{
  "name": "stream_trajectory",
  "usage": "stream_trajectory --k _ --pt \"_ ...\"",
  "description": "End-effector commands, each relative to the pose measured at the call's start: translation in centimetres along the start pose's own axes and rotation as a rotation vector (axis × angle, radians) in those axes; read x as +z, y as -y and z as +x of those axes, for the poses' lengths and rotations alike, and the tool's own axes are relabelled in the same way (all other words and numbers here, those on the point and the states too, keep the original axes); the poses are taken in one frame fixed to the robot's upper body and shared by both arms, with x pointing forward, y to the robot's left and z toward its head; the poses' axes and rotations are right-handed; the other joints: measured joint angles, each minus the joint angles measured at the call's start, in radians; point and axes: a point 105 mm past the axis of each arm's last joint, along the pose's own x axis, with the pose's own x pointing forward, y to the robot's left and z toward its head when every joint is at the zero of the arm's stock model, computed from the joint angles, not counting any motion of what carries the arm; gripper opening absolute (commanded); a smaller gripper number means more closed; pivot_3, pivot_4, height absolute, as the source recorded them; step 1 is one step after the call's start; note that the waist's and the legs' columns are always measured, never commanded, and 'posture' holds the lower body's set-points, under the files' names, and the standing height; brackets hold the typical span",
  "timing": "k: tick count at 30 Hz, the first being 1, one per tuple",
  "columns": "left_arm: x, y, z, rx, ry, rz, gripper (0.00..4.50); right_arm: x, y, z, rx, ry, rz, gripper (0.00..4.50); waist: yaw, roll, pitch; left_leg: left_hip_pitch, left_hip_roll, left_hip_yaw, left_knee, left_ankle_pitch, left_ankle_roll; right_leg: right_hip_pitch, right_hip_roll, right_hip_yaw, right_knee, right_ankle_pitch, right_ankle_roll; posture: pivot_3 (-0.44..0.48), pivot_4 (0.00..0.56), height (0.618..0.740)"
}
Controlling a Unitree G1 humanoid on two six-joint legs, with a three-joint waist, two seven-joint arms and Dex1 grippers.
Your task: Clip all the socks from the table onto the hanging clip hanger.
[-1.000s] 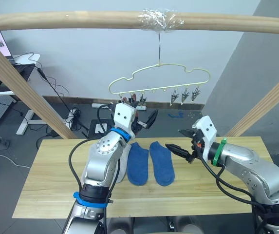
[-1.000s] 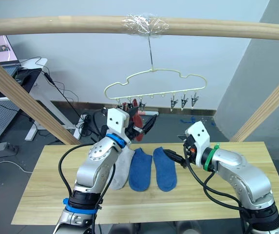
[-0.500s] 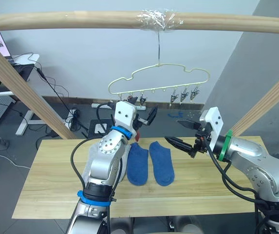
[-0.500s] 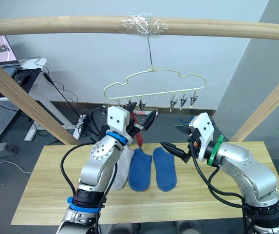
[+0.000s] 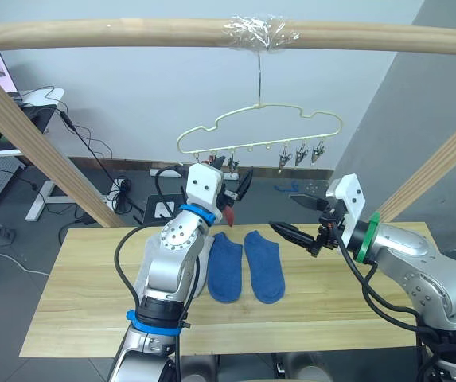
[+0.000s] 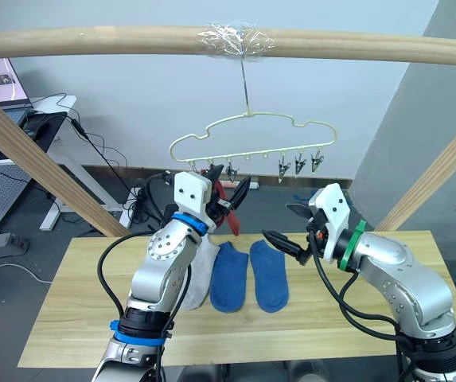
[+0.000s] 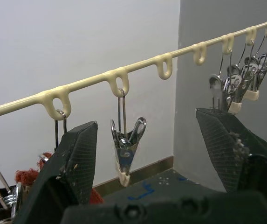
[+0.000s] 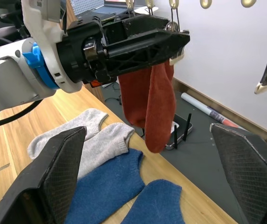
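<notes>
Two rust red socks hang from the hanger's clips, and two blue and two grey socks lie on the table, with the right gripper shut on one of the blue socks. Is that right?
Not quite. The right gripper is open and holds nothing, hovering above the table; the left eye view shows it. The rest holds: rust red socks hang from the clip hanger, and blue socks and grey socks lie on the table.

The clip hanger is hanging from the beam above the far edge of the table, with two socks dangling from clips at its left end. Four socks are lying side by side on the table: one pair to the left, another pair to the right. The left gripper is sitting just under the hanger's left clips, and the right gripper is hovering right of it, above the table.
</notes>
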Motion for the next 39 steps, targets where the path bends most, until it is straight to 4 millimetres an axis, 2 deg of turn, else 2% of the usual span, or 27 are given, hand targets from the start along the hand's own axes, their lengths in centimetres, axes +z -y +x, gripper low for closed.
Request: stream_trajectory --k 1,4,7,9,21,25,39 --pt "1.12 0.49 0.18 -0.008 0.046 0.033 3.71 1.21 -0.70 -0.17 0.013 0.049 -0.038 4.50 0.000 0.000 0.000 0.000 0.000 0.000 0.000 0.000 0.000 0.000 0.000 0.000 0.000 0.000 0.000 -0.093 0.157 0.740" --pt "1.22 0.59 0.20 -0.008 0.054 0.030 3.71 1.07 -0.58 -0.14 0.007 0.043 -0.044 4.50 -0.001 0.000 0.000 0.000 0.000 0.000 0.000 0.000 0.000 0.000 0.000 0.000 0.000 0.000 0.000 -0.095 0.162 0.740" --pt "1.17 0.43 0.17 0.004 0.053 0.017 3.20 1.13 -0.52 -0.11 -0.001 0.046 -0.041 4.50 -0.001 0.000 0.000 0.000 0.000 0.000 0.000 0.000 0.000 0.000 0.000 0.000 0.000 0.000 0.000 -0.100 0.166 0.740" --pt "1.14 0.31 0.16 0.012 0.052 0.011 2.63 1.13 -0.52 -0.11 -0.001 0.046 -0.041 4.50 -0.001 0.000 0.000 0.000 0.000 0.000 0.000 0.000 0.000 0.000 0.000 0.000 0.000 0.000 0.000 -0.100 0.166 0.740" --pt "1.14 0.45 0.29 0.011 0.049 0.031 2.63 1.07 -0.63 0.04 -0.002 0.050 -0.029 4.50 -0.004 0.000 0.000 0.000 0.000 0.000 0.000 -0.001 0.002 0.000 0.000 0.000 0.000 0.000 0.000 -0.097 0.176 0.740" --pt "1.19 0.47 0.35 0.012 0.051 0.087 2.63 1.06 -0.67 0.07 -0.002 0.047 -0.033 4.50 -0.005 0.000 0.000 0.000 0.000 0.000 0.000 -0.001 0.002 0.000 0.000 0.000 0.000 0.000 0.000 -0.099 0.178 0.740" --pt "1.42 0.08 0.39 0.097 0.091 0.108 2.63 0.98 -0.85 -0.07 -0.011 0.045 -0.031 4.50 -0.009 0.000 0.000 0.000 0.000 0.000 0.000 -0.001 0.003 0.000 0.000 0.000 0.000 0.000 0.000 -0.123 0.185 0.740"
